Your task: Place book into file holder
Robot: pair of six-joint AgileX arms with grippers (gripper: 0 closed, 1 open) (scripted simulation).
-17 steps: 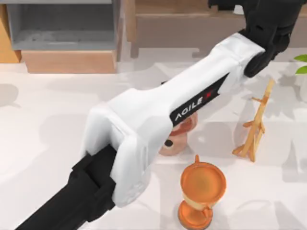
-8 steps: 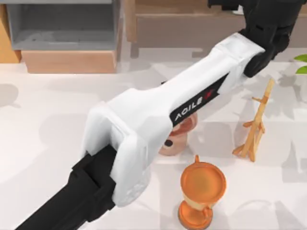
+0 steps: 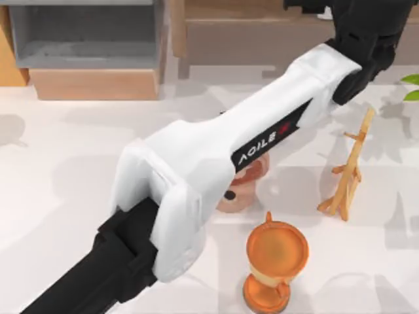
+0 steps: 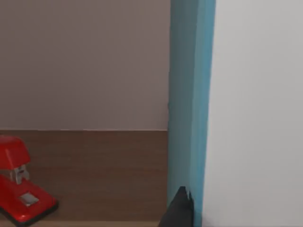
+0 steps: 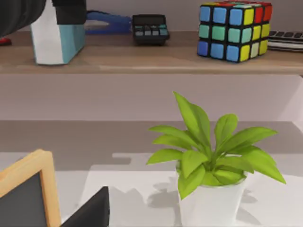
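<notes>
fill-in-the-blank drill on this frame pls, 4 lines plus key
1. The left gripper is at the top of the teal ____, which stands upright on the shelf.
2. The stapler in the left wrist view is ____.
3. The file holder sits at the top view's ____ side.
4. The idle right arm's wrist view faces a potted ____.

Missing words: book; red; left; plant.

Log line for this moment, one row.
left claw: gripping book upright on shelf | file holder: book not yet inside | right arm: parked
</notes>
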